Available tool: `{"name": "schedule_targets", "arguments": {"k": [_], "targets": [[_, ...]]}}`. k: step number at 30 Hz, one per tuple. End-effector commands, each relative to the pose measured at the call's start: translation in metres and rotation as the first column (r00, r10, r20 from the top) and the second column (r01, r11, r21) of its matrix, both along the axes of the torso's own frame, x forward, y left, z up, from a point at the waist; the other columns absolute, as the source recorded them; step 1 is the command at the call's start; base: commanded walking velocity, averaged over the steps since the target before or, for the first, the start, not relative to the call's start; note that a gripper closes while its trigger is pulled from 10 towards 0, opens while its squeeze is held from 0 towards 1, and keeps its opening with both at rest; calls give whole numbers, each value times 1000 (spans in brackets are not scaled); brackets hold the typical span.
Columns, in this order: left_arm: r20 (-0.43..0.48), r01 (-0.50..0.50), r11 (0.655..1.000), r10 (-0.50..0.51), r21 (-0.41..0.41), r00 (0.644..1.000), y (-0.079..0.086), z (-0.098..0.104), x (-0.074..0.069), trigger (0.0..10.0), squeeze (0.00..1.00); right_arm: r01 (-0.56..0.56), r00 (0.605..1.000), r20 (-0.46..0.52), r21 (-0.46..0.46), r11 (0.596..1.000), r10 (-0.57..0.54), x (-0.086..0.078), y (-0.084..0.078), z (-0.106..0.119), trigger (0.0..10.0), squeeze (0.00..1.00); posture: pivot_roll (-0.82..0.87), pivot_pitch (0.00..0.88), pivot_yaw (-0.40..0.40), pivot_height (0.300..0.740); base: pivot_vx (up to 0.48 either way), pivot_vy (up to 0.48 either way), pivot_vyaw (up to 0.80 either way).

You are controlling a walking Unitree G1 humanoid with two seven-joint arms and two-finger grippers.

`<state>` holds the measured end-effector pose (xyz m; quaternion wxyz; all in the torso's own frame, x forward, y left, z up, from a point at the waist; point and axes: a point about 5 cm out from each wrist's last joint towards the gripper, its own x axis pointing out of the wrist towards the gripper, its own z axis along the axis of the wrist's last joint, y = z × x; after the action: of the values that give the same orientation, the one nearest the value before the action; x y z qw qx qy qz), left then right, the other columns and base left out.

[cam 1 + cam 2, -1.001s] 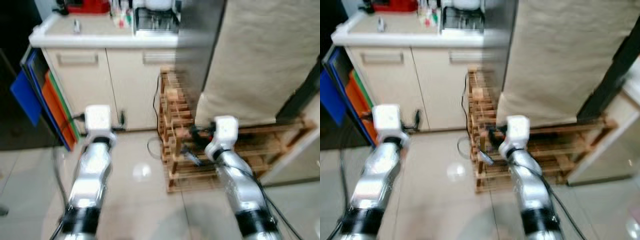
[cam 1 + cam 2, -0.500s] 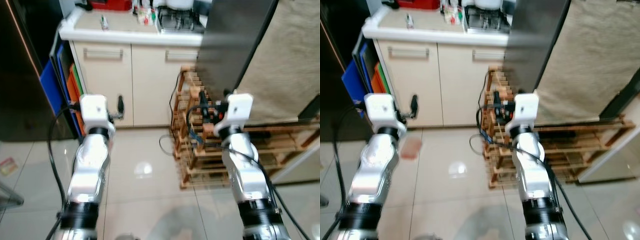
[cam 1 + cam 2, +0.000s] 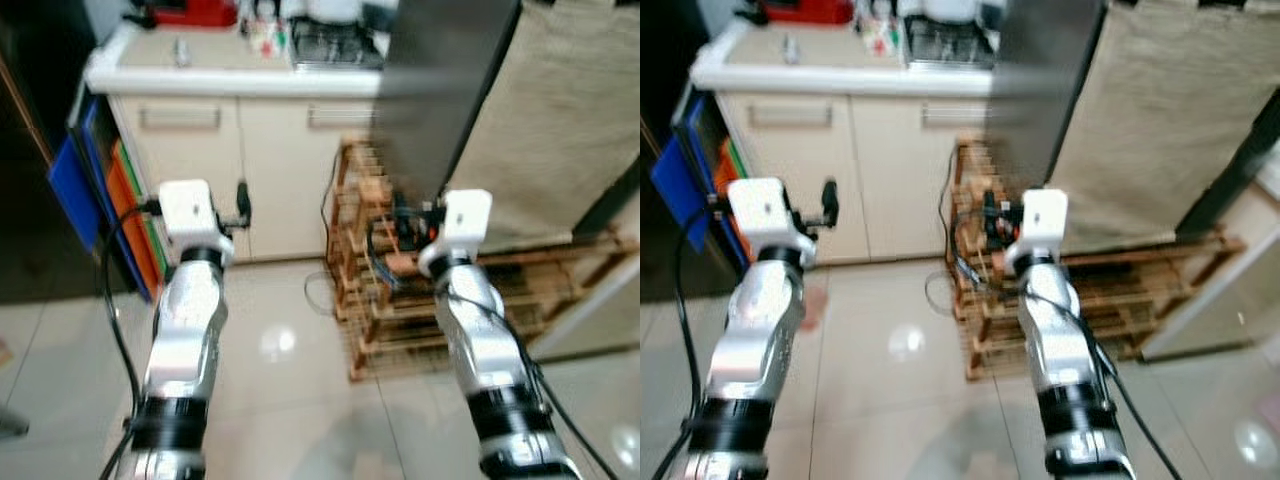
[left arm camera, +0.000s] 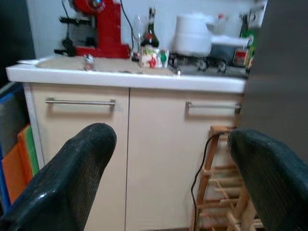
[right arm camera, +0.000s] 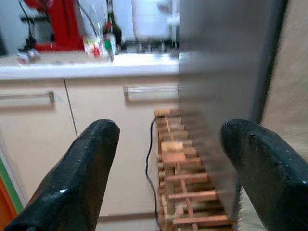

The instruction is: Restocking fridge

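A tall grey metal panel, seemingly the fridge's side, stands ahead on the right, also visible in the right wrist view. Both arms are raised in front of me over the tiled floor. My left gripper is open and holds nothing; it points at the cream cabinet doors. My right gripper is open and holds nothing; it points at the wooden rack beside the grey panel. The head views are blurred.
A counter carries a red machine, bottles and a white pot. Blue and orange boards lean at its left end. A beige cloth hangs on the right above the low wooden rack. A cable lies on the floor.
The whole picture has shifted and blurred, so the camera has moved. Both arms have moved up a little with their grippers open.
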<state>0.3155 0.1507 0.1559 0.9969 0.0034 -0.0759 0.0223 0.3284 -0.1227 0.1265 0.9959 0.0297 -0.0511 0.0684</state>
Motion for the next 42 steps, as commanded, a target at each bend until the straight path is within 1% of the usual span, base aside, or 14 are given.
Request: {"name": "schedule_targets", "arguments": {"k": [1, 5, 6, 11, 15, 16, 18, 23, 29, 35, 37, 39, 40, 42], "targets": [[-2, -16, 1000, 16, 15, 1000, 7, 2, -1, 10000, 0, -3, 1000, 19, -2, 1000, 3, 3, 3, 4, 10000, 16, 91, 0, -15, 740, 439, 0, 0], [3, -52, 999, 52, -10, 999, 13, 4, 0, 10000, 0, -8, 1000, -10, 17, 1000, 8, 2, 6, -2, 10000, 16, 103, 0, -14, 740, 418, 131, 0], [6, -67, 997, 68, -34, 998, 15, 5, 1, 10000, 0, -28, 999, -19, 16, 999, 28, 2, 9, -5, 10000, 16, 113, 0, -18, 740, 390, 277, 0], [30, -57, 998, 58, -10, 998, 13, 9, 0, 10000, 0, -56, 998, -12, 15, 998, 56, 5, 13, -3, 10000, 51, 130, 0, -33, 740, 347, 332, 572], [33, -63, 998, 63, -11, 997, 13, 10, -1, 10000, 0, -61, 998, -12, 15, 998, 61, 8, 16, -1, 10000, 47, 140, 0, -50, 740, 345, 334, 691], [36, -63, 998, 63, -2, 997, 13, 10, 0, 10000, 0, -59, 998, -22, 22, 998, 60, 9, 16, -1, 10000, 35, 145, 0, -60, 740, 345, 334, 0], [50, -55, 998, 54, 11, 997, 9, 12, 3, 10000, 0, -81, 997, -12, 7, 997, 81, 11, 16, 0, 10000, 27, 148, 0, -67, 740, 345, 334, 0], [57, -51, 999, 51, 7, 997, 7, 16, 5, 10000, 0, -83, 996, -14, 11, 997, 83, 13, 16, 1, 10000, 24, 143, 0, -70, 740, 343, 336, 0], [39, -38, 998, 37, 42, 999, 4, 13, 7, 10000, 0, -86, 996, -11, 7, 996, 86, 13, 17, 1, 10000, 20, 134, 0, -67, 740, 360, 315, 0], [32, -18, 998, 16, 66, 999, 1, 15, 14, 10000, 0, -75, 997, 21, -23, 997, 76, 11, 17, 2, 10000, 24, 107, 0, -54, 740, 457, 0, 0], [27, 9, 998, -11, 68, 1000, -4, 15, 15, 10000, 0, -61, 997, 35, -29, 998, 62, 11, 15, 4, 10000, 55, 96, 0, -43, 740, 480, 0, 0], [27, 14, 997, -16, 73, 1000, -5, 15, 15, 10000, 0, -52, 998, 35, -31, 998, 53, 11, 14, 4, 10000, 55, 94, 0, -41, 740, 480, 0, 0], [25, 29, 997, -31, 76, 999, -8, 15, 15, 10000, 0, -28, 999, 22, -22, 999, 29, 12, 12, 3, 10000, 51, 84, 0, -30, 740, 480, 0, 0], [16, 55, 994, -57, 94, 998, -13, 13, 15, 10000, 0, -18, 1000, 15, -9, 1000, 18, 12, 12, 2, 10000, 39, 78, 0, -24, 740, 480, 0, 0]]}}
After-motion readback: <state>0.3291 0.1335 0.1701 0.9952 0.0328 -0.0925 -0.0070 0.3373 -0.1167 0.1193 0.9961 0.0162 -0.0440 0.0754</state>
